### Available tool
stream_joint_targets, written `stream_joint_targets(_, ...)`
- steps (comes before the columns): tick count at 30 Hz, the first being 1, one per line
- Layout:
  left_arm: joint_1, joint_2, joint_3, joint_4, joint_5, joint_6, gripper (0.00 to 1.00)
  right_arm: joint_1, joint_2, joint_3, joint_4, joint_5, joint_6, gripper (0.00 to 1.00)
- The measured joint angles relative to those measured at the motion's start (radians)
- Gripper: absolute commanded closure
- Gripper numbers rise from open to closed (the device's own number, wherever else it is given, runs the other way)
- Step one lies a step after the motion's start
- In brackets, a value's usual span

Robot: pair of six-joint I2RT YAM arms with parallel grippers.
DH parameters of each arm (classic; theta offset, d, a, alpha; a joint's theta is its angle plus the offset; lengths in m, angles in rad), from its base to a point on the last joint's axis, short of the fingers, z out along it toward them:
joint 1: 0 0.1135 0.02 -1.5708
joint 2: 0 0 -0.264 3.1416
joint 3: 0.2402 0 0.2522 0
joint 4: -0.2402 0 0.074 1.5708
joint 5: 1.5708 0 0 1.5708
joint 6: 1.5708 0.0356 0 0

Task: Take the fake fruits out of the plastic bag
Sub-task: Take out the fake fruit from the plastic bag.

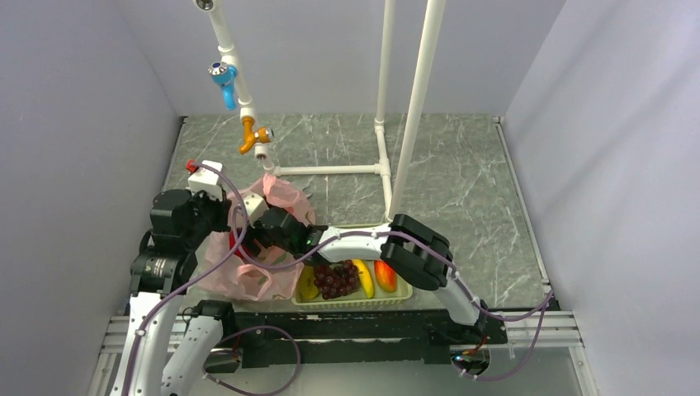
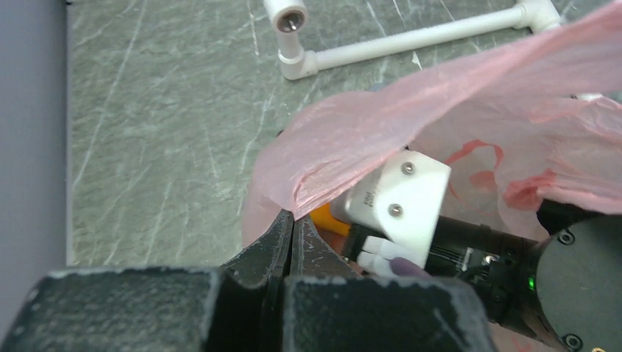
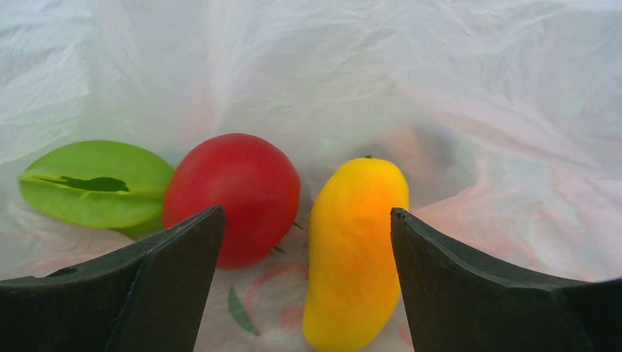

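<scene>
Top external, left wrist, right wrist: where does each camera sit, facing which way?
Top external: above and behind, looking down on the table; left arm, right arm show.
Left wrist: on the left arm, facing the plastic bag; shut jaws pinch it.
Right wrist: inside the bag, facing red ball, yellow-orange oval; open jaws.
All share the bag.

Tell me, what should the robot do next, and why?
Probably ease the right fingers forward and close them on the glossy yellow-orange oval fruit: it lies between them, open, inside the thin pink plastic bag that the left fingers pinch.
</scene>
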Motion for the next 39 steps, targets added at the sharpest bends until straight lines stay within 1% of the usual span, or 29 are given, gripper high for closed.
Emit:
stream_joint_targets(5,0.0,0.006,-0.02,0.004,0.051,-0.01,1.0,-0.016,0.037,0.028,0.019,0.017,-0.072,0.03)
stream_joint_targets(9,0.0,0.008,-0.033,0.016,0.068,-0.018,1.0,-0.04,0.113,0.063,0.031,0.019,-0.117,0.02)
stream_joint_targets(14,0.003,0.016,-0.044,0.019,0.073,-0.019,1.0,-0.058,0.222,0.128,0.034,0.025,-0.117,0.01)
stream_joint_targets(20,0.008,0.02,-0.048,0.045,0.072,-0.026,1.0,-0.06,0.277,0.208,0.039,0.051,-0.113,0.02)
stream_joint_targets(22,0.01,0.021,-0.048,0.056,0.074,-0.035,1.0,-0.06,0.304,0.241,0.043,0.065,-0.113,0.11)
stream_joint_targets(25,0.01,0.024,-0.052,0.066,0.093,-0.048,1.0,-0.06,0.342,0.287,0.063,0.076,-0.116,0.19)
stream_joint_targets(26,0.01,0.025,-0.056,0.066,0.106,-0.054,1.0,-0.06,0.348,0.297,0.068,0.078,-0.122,0.25)
stream_joint_targets(28,0.007,0.027,-0.065,0.066,0.129,-0.061,1.0,-0.059,0.352,0.303,0.076,0.077,-0.136,0.43)
stream_joint_targets(29,0.007,0.027,-0.068,0.066,0.133,-0.062,1.0,-0.059,0.353,0.305,0.077,0.077,-0.145,0.5)
stream_joint_targets(30,0.006,0.027,-0.071,0.066,0.137,-0.063,1.0,-0.059,0.355,0.308,0.081,0.076,-0.149,0.55)
stream_joint_targets(32,0.006,0.026,-0.076,0.065,0.138,-0.063,1.0,-0.059,0.359,0.312,0.091,0.074,-0.157,0.62)
stream_joint_targets(34,0.006,0.024,-0.08,0.062,0.134,-0.063,1.0,-0.059,0.359,0.312,0.098,0.073,-0.169,0.74)
stream_joint_targets(37,0.005,0.01,-0.087,0.06,0.113,-0.06,1.0,-0.059,0.358,0.309,0.106,0.074,-0.179,0.82)
stream_joint_targets(39,0.003,-0.01,-0.098,0.062,0.084,-0.06,1.0,-0.058,0.34,0.278,0.126,0.074,-0.183,0.88)
